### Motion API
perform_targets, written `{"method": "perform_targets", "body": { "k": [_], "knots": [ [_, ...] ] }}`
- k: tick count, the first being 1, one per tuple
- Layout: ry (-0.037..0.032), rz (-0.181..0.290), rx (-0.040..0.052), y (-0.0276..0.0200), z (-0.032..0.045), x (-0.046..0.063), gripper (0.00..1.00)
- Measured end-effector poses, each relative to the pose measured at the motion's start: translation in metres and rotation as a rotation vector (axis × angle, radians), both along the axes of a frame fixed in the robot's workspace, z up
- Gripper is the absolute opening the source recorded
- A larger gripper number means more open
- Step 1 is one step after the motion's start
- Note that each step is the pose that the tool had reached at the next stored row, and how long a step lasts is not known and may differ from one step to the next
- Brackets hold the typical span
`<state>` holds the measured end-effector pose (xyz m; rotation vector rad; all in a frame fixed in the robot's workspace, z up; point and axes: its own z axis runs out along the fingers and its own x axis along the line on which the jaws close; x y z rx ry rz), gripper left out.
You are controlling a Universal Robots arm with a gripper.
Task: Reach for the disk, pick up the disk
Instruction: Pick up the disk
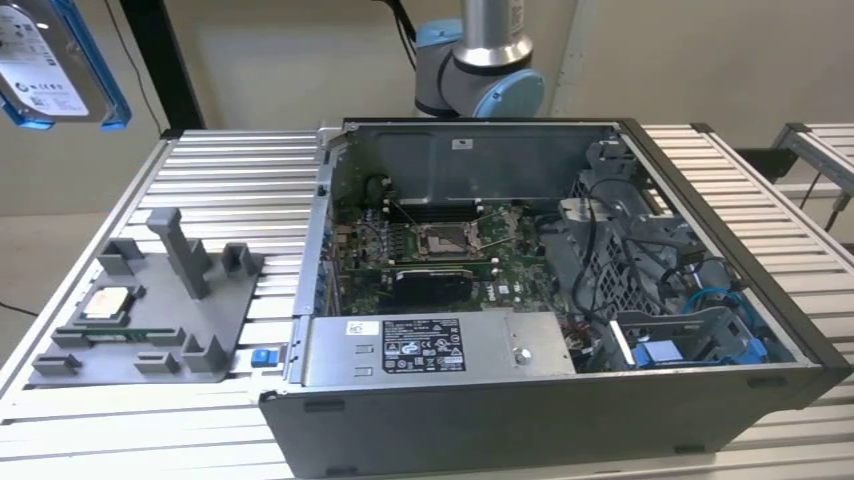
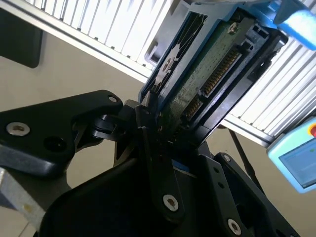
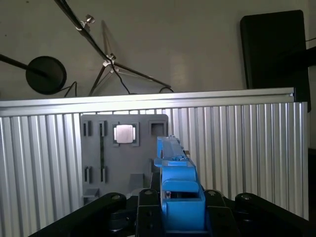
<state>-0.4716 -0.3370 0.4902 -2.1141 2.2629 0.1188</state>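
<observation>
The disk, silver-grey with a white label and a bright blue bracket, hangs high in the air at the exterior view's upper left, well above the table. In the second wrist view my gripper is shut on the disk, whose green circuit board and connector face the camera, with black fingers pressed on its sides. In the first wrist view the disk's blue bracket edge stands upright between the finger bases of the gripper.
A grey fixture plate with upright posts lies on the slatted metal table, with a small square silver chip on it. An open computer case stands to its right. The arm's base rises behind the case.
</observation>
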Motion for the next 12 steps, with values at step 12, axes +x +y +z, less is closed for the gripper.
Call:
{"method": "perform_targets", "body": {
  "k": [12],
  "knots": [
    [-0.0001, 0.0, 0.0056, 0.0, -0.0001, 0.0006, 0.0]
  ]
}}
